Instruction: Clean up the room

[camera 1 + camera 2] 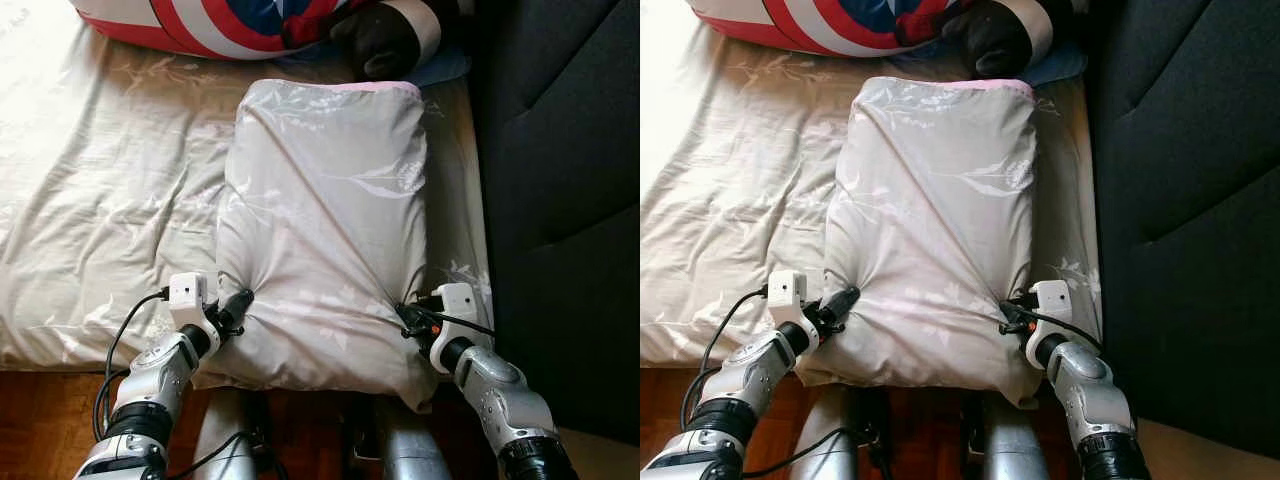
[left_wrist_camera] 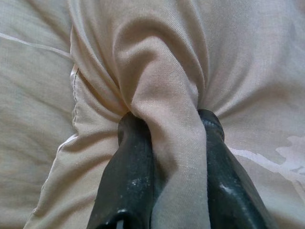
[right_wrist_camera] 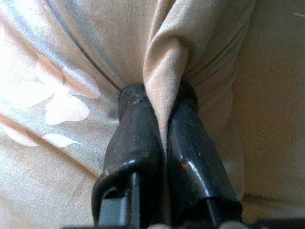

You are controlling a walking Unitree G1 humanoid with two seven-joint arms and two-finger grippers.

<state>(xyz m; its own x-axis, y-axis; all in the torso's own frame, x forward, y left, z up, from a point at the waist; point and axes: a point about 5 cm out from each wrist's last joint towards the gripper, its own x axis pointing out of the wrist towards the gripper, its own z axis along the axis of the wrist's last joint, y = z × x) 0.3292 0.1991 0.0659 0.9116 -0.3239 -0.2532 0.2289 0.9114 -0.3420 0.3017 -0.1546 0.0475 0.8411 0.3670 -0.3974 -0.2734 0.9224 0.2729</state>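
A pale grey pillow (image 1: 325,220) with a faint floral print lies lengthwise on the bed, its near end hanging over the mattress edge. My left gripper (image 1: 238,303) is shut on a pinched fold of the pillow's near left side, the cloth bunched between its fingers (image 2: 136,162). My right gripper (image 1: 408,318) is shut on a fold at the near right side, its fingers (image 3: 138,143) pressed tight on the fabric (image 3: 164,86). Creases fan out from both grips.
The bed sheet (image 1: 110,200) spreads to the left. A red, white and blue round cushion (image 1: 220,25) and a black plush item (image 1: 385,40) lie at the far end. A dark upholstered headboard (image 1: 560,200) rises on the right. Wooden floor (image 1: 40,420) runs below the mattress.
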